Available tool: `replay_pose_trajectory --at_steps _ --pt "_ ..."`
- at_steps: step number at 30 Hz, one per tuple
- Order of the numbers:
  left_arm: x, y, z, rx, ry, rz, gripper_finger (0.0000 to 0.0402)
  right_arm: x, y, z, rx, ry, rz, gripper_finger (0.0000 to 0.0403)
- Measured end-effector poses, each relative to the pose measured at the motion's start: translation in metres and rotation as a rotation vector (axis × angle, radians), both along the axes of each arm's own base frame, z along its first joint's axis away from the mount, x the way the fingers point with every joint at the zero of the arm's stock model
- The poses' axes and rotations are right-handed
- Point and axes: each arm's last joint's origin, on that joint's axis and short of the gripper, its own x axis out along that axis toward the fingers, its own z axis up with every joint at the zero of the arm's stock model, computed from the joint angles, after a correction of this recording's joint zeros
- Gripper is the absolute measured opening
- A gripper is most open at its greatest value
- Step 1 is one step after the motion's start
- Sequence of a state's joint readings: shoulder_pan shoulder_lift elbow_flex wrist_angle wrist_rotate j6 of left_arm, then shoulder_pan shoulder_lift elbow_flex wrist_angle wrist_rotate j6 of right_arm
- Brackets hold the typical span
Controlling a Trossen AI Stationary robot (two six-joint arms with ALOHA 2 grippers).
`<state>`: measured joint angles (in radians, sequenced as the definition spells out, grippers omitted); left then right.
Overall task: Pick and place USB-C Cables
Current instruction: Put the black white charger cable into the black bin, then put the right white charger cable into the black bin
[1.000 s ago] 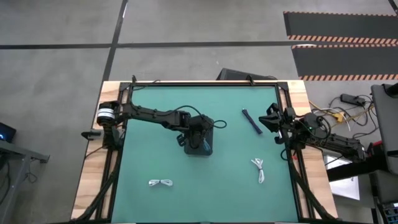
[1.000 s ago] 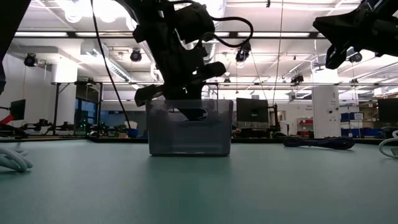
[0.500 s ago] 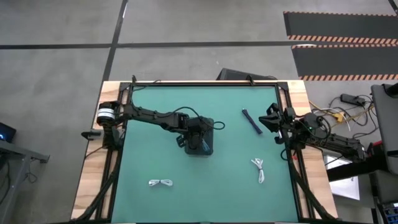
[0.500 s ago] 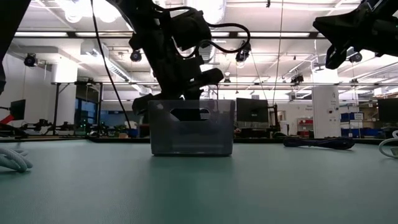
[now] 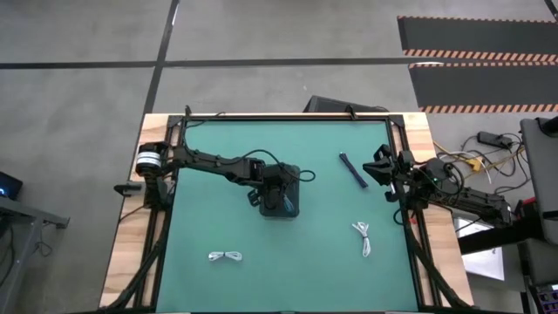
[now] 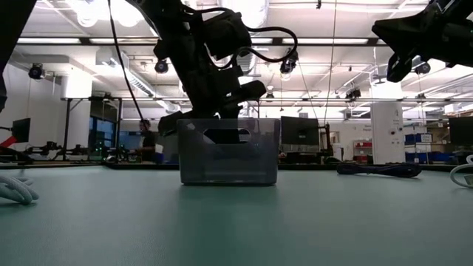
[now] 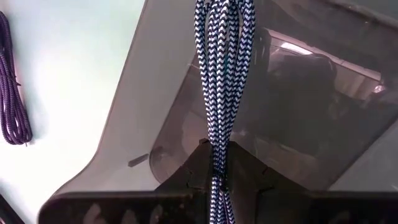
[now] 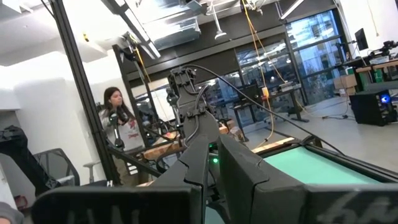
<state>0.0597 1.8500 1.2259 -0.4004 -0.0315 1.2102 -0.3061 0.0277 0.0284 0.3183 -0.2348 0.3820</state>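
A dark grey tray (image 5: pixel 292 209) stands mid-table and looks like a translucent box (image 6: pixel 262 166) in the low view. My left gripper (image 7: pixel 217 171) is above it, pointing down into it, shut on a blue-and-white braided USB-C cable (image 7: pixel 222 74). A dark blue cable (image 5: pixel 352 169) lies on the mat toward the far right and shows as a dark coil (image 7: pixel 12 118) in the left wrist view. Two white cables (image 5: pixel 364 237) (image 5: pixel 226 256) lie nearer the front. My right gripper (image 5: pixel 381 168) waits at the right edge, raised and shut. My left gripper pinches the braided cable bundle between its two fingers, which come from above and point down into the tray. Several strands run side by side along the fingers at the pinch (image 7: pixel 216 149). The rest hangs below the fingertips inside the tray; its lower end is out of frame.
The green mat (image 5: pixel 218 218) is framed by wooden borders and the arms' base rails. In the low view one white cable (image 6: pixel 15 188) lies at the left and the dark cable (image 6: pixel 377 169) at the right. A person (image 8: pixel 121 134) stands in the room beyond the table.
My left gripper, still shut on the braided cable, has shifted and turned slightly over the tray. The tray has slid a little toward the table's right. My right arm has kept still.
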Motion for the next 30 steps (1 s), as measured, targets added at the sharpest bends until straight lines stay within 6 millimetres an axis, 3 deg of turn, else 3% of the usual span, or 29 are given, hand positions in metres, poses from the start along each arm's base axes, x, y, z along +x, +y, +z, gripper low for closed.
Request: replay_pose_trajectory --at_steps 14,24,30 --pt "0.000 0.001 0.000 0.032 0.001 0.019 0.0018 0.000 0.000 0.000 0.000 0.000 0.000 0.0027" --pt "0.001 0.001 0.001 0.032 -0.003 0.018 0.0087 0.000 0.000 0.000 0.000 0.000 0.000 0.0027" --pt "0.004 0.000 0.011 0.035 -0.033 0.017 0.0099 0.000 0.000 0.000 0.000 0.000 0.000 0.0027"
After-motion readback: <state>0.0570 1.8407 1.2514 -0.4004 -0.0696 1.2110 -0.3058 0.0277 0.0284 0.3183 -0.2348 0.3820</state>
